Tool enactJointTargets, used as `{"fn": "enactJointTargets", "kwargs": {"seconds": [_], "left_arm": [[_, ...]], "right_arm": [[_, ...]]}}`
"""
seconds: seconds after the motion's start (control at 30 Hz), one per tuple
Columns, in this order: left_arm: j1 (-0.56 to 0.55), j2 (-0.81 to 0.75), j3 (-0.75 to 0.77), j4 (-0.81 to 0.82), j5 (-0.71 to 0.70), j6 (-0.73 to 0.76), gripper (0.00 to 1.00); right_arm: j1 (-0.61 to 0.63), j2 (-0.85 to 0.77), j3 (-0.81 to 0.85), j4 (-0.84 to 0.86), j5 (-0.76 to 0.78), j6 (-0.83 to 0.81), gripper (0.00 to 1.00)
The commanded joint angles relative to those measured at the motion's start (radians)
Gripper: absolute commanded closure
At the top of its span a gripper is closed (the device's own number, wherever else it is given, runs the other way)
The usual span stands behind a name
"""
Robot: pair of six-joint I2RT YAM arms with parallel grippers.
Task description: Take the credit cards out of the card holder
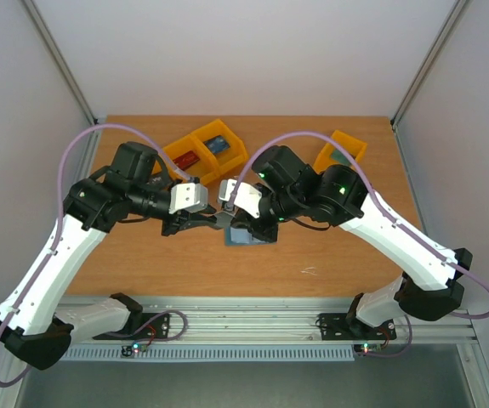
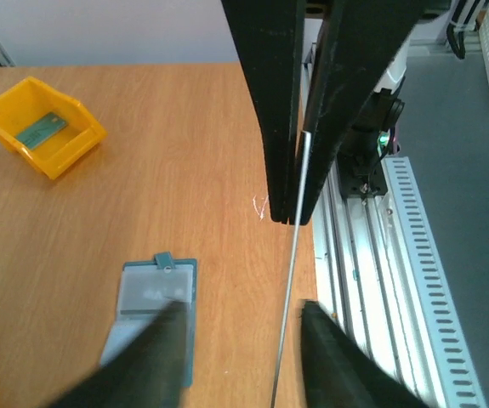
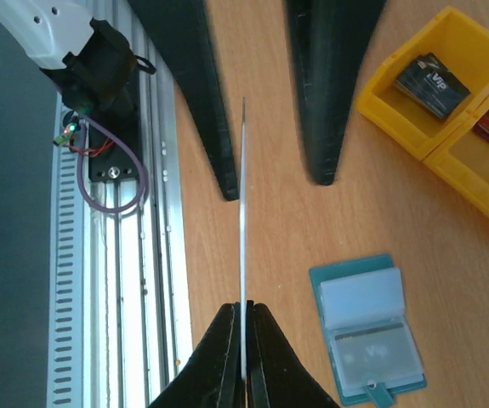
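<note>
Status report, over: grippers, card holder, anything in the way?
Right gripper shut on thin plastic card, edge-on. Left gripper open, fingers straddling it. Flat blue-teal bifold card holder lies open, its pockets empty. Nothing blocking.

White shells and black joints are seen on the left arm (image 1: 44, 263) and right arm (image 1: 406, 242), a lilac cable (image 1: 67, 161) run along each. Black tapered fingers (image 3: 201, 85) are fitted to the left gripper (image 3: 275, 189); green lights (image 1: 341, 186), possibly LEDs, are lit mid-frame.

Wooden counter (image 1: 346, 255) enclosed by plain white walls (image 1: 244, 51). Metal corner posts (image 1: 64, 64) rise behind the counter; an aluminium rail (image 1: 253, 327) lines its near edge.
</note>
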Motion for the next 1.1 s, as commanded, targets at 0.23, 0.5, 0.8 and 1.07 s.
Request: {"fn": "enactJointTargets", "kwargs": {"seconds": [0.23,0.5,0.8,1.07], "left_arm": [[-0.003,-0.015,-0.036,0.098,-0.108,-0.084,1.0],[0.069,0.016,-0.207,0.222,-0.661,0.018,1.0],[0.276,0.21,-0.248,0.435,-0.953,0.233,1.0],[0.369,0.469,-0.142,0.508,-1.045,0.292,1.0]], "right_arm": [[-0.014,-0.083,-0.124,0.146,0.142,0.018,0.62],[-0.386,-0.242,-0.346,0.377,-0.053,0.245,0.02],[-0.51,-0.19,-0.369,0.406,-0.114,0.228,0.02],[-0.617,-0.12,-0.357,0.449,-0.267,0.212,0.01]]}}
